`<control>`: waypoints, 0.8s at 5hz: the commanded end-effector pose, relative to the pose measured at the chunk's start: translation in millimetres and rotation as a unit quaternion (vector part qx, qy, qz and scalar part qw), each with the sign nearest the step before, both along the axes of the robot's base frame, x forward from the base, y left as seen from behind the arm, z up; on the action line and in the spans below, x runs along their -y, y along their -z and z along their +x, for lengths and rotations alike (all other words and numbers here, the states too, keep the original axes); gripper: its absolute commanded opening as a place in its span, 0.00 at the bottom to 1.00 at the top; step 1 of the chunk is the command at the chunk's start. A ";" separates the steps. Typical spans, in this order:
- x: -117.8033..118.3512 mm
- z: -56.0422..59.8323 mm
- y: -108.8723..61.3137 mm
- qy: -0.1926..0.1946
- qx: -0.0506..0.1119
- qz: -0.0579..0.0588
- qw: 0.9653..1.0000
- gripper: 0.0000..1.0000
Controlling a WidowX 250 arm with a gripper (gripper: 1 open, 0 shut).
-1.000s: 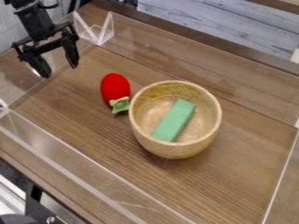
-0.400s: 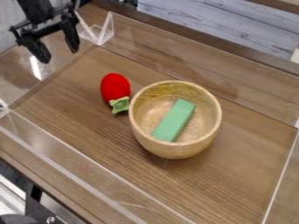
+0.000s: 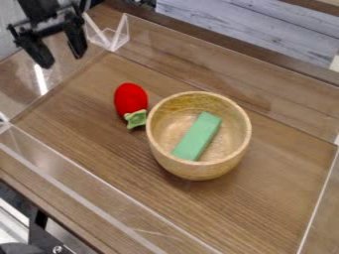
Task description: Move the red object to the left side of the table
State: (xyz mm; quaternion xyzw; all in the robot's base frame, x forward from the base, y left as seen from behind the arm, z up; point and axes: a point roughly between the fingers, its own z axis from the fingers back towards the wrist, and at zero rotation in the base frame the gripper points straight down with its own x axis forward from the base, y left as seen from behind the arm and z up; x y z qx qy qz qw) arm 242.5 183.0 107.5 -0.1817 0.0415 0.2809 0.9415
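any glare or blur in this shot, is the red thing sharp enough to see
Camera view: the red object is fairly clear, with no glossy highlight. Pale reflections streak the clear acrylic walls and the table sheen. The gripper, top left, is dark and slightly soft, cropped by the frame edge.

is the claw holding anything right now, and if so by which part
Nothing is held. The claw is open and empty at the upper left, well apart from the red object, which lies on the table beside the wooden bowl.
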 end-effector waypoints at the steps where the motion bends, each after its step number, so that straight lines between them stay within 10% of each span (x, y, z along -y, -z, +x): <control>1: 2.6 0.5 -33.6 0.001 0.029 0.025 0.999 1.00; 3: 8.3 -1.3 -35.0 0.032 0.023 0.022 0.999 1.00; 4: 8.9 0.0 -26.6 0.071 0.021 0.022 0.997 0.00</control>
